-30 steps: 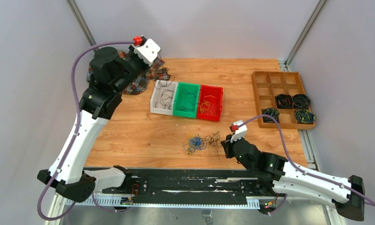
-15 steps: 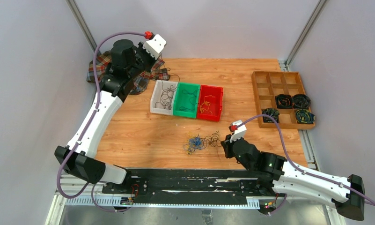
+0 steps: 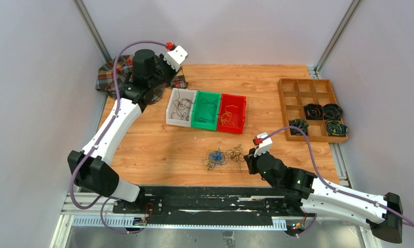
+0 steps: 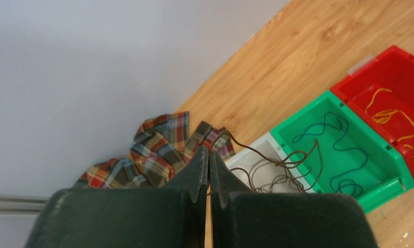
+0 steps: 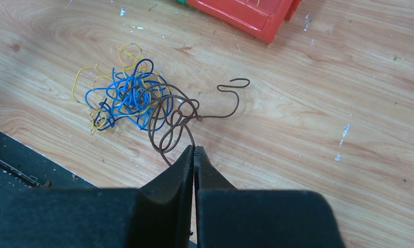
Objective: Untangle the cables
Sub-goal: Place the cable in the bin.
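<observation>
The cables are a small clump (image 3: 217, 156) of blue, yellow and brown wire loops on the wooden table near the front; it also shows in the right wrist view (image 5: 127, 95). My right gripper (image 5: 194, 149) is shut on the end of a brown wire (image 5: 230, 106) that runs into the clump; in the top view it (image 3: 247, 158) sits just right of the clump. My left gripper (image 4: 209, 152) is shut on another brown wire (image 4: 269, 156), which trails down into the white bin (image 4: 246, 154). In the top view it (image 3: 167, 73) hovers at the bin's back left.
A white bin (image 3: 171, 109), a green bin (image 3: 205, 98) and a red bin (image 3: 241, 111) stand side by side mid-table, each holding loose wires. A plaid cloth (image 3: 111, 72) lies back left. A wooden compartment tray (image 3: 297, 90) with dark coiled bundles stands at the right.
My left arm has stretched out, and its wrist has swung right and down beside the white bin. The right arm and the clump have not moved.
</observation>
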You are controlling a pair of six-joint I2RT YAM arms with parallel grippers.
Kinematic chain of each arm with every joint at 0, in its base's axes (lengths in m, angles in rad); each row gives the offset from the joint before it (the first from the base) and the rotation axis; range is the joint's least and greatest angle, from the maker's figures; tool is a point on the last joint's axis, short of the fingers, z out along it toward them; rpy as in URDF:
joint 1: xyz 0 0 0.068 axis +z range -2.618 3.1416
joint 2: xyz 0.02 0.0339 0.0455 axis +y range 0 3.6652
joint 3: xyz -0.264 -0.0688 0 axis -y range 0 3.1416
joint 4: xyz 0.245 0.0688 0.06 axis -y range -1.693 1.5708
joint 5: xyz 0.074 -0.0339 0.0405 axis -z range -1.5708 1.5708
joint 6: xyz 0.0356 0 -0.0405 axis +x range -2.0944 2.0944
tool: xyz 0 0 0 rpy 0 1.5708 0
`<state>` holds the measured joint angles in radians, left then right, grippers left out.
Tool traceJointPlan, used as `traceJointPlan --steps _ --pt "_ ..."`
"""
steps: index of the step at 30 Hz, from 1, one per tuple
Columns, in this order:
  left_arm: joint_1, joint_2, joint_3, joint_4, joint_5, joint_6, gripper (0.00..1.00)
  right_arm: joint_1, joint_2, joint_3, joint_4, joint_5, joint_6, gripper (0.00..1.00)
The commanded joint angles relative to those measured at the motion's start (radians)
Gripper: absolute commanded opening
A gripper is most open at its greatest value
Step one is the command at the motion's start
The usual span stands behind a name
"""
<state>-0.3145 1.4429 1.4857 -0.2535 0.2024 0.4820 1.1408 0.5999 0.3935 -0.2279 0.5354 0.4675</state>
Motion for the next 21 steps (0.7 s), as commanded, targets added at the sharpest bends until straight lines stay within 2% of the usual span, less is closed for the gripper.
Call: traceJointPlan --steps 1,8,15,21 --pt "0.008 0.008 -0.086 0.072 -0.009 0.021 0.01 0.004 -0.016 0.001 0.008 0.027 -0.010 0.01" --pt "0.029 0.082 -0.119 0.160 -0.187 0.048 0.00 0.004 -0.010 -0.004 0.008 0.010 0.015 0.00" --pt "0.086 0.112 -0.094 0.184 -0.238 -0.032 0.00 0.003 0.005 -0.005 0.010 0.009 0.013 0.01" --pt "0.150 0.079 -0.115 0.178 -0.108 -0.218 0.00 0.004 0.024 0.002 0.013 0.002 0.012 0.00"
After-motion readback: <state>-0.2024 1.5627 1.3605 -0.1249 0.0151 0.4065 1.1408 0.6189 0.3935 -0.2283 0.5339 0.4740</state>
